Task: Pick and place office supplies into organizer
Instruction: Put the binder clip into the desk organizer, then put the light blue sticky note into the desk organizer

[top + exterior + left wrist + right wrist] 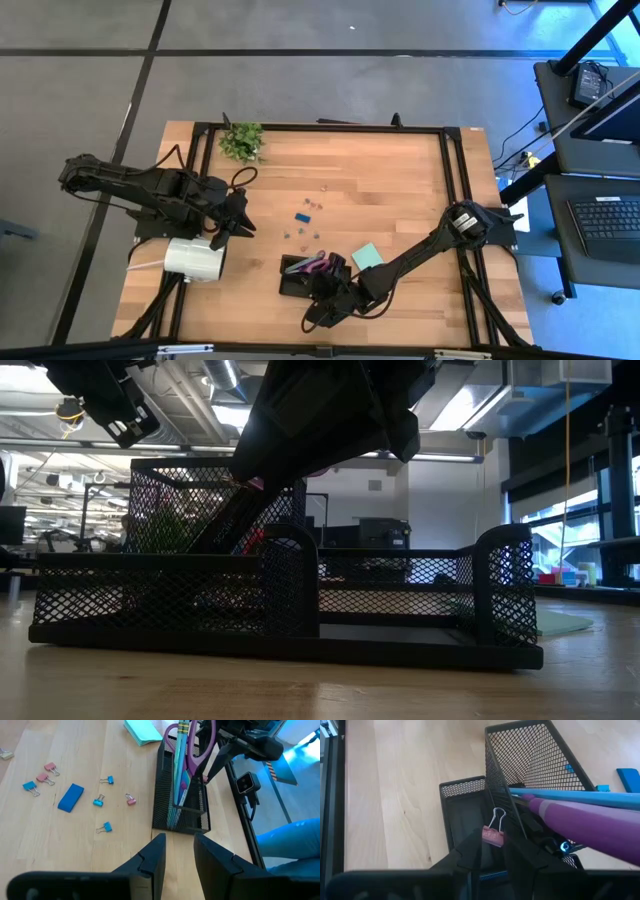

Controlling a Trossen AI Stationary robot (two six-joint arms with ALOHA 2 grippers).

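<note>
Right gripper [487,851] holding a pink binder clip [493,834] above the organizer [465,805].

My right fingers are nearly closed, pinching the clip over a low compartment at the organizer's near side; purple-handled scissors [196,751] and pens stand in its tall cup. My left gripper [176,851] hovers to the left, fingers slightly apart, empty. More clips [99,800] and a blue eraser [70,797] lie farther on the table [400,190]; the sticky-note pad [366,257] lies just right of the organizer.

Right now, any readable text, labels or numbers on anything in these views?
None readable.
Pencils in the organizer: no legible print.
Sticky-note pad and blue eraser: blank on the sides shown.
Pink binder clip at the right gripper: unmarked.
</note>
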